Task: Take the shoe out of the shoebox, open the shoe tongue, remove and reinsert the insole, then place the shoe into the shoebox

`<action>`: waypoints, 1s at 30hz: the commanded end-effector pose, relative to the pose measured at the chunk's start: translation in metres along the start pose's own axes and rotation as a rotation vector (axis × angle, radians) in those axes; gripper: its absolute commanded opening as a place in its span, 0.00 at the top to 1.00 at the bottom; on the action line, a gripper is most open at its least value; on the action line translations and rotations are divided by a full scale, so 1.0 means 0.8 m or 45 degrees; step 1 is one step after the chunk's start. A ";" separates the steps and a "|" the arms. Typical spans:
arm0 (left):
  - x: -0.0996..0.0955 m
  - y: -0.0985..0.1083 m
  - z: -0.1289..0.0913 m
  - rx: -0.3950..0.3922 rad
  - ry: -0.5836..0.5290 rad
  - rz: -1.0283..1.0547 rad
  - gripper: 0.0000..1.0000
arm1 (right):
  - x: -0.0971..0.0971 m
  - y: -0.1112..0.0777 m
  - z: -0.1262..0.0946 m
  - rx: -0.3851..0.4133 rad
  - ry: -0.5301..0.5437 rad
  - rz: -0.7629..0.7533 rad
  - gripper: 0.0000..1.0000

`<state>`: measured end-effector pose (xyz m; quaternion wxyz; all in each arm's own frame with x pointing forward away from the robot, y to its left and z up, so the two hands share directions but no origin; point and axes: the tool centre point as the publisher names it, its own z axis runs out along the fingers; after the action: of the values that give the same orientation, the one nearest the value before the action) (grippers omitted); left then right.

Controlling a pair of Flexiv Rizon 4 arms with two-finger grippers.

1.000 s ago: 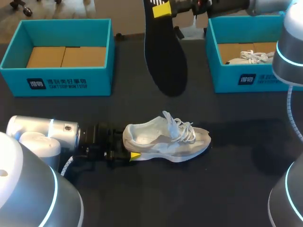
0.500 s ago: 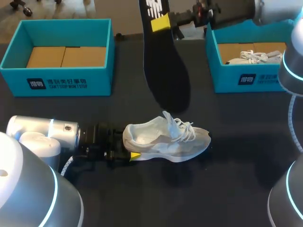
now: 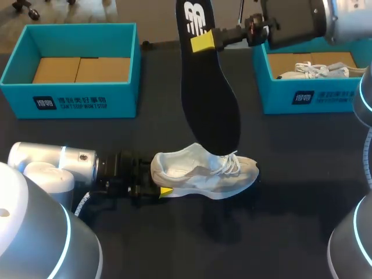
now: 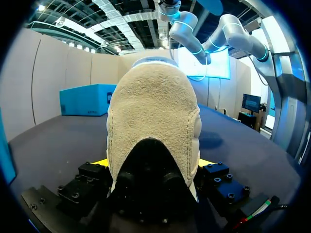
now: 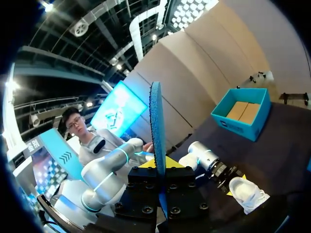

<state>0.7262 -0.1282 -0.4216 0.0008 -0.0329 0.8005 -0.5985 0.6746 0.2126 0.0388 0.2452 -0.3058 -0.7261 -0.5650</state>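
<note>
Head view showed the right gripper (image 3: pixel 203 42) clamped on the black insole (image 3: pixel 209 99) above the white shoe (image 3: pixel 197 174), whose heel the left gripper (image 3: pixel 158 180) pinched from both sides.

The dark tabletop (image 3: pixel 290 203) carries three things. An open teal shoebox (image 3: pixel 70 102) stands at its far left corner, and a second teal shoebox (image 3: pixel 302 99) stands at the far right corner. A white shoe (image 3: pixel 197 174) rests on its sole near the middle, well apart from both boxes.
</note>
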 end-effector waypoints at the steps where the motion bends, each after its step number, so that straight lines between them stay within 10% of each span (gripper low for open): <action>1: 0.001 -0.001 0.000 -0.003 0.001 0.000 1.00 | 0.000 -0.001 0.001 0.001 -0.004 0.003 1.00; 30: 0.001 -0.001 0.000 -0.003 0.001 0.000 1.00 | 0.081 -0.038 -0.010 -0.023 0.194 0.147 1.00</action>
<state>0.7262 -0.1282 -0.4215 0.0008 -0.0329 0.8005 -0.5985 0.6180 0.2088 0.0686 0.3354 -0.2967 -0.6876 -0.5715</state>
